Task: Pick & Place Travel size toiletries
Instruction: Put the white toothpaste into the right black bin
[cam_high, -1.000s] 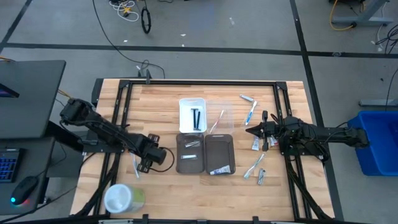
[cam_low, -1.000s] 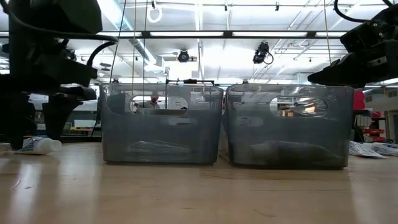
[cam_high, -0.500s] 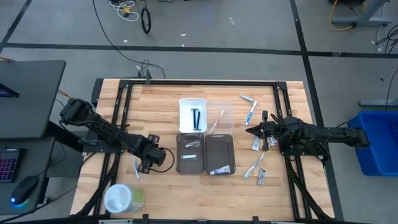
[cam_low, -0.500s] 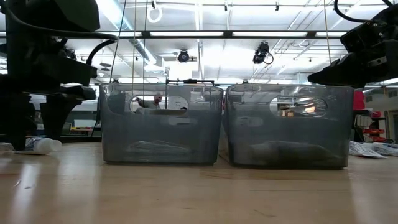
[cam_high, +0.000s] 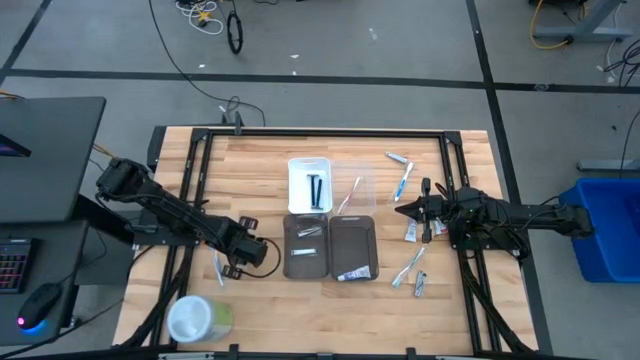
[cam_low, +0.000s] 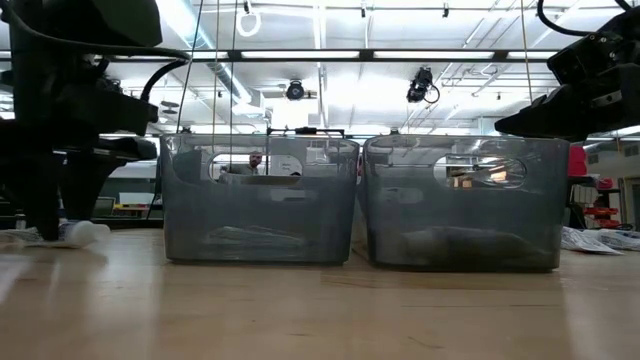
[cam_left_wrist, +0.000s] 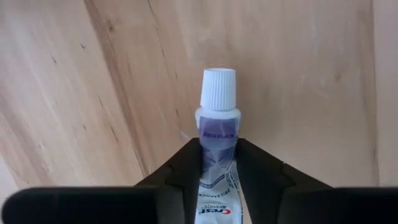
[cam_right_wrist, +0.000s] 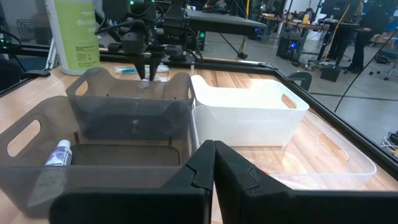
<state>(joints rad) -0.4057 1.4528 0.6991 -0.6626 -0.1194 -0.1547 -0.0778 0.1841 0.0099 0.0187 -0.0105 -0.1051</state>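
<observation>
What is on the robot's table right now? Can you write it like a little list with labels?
left gripper: low on the table's left side, fingers on both sides of a small toothpaste tube
toothpaste tube: lying flat on the wood, white cap pointing away from the gripper
right gripper: fingers shut, empty, raised right of the trays
grey trays: two, side by side mid-table; the right one holds a small tube
white tray: behind the grey ones, black sticks inside
loose toiletries: scattered on the right side
big round container: front left corner

Bright ceiling strip lights (cam_low: 320, 58) glare at table height (arms silhouetted); the pale wooden tabletop (cam_high: 260, 160) is evenly lit, shadows soft.
</observation>
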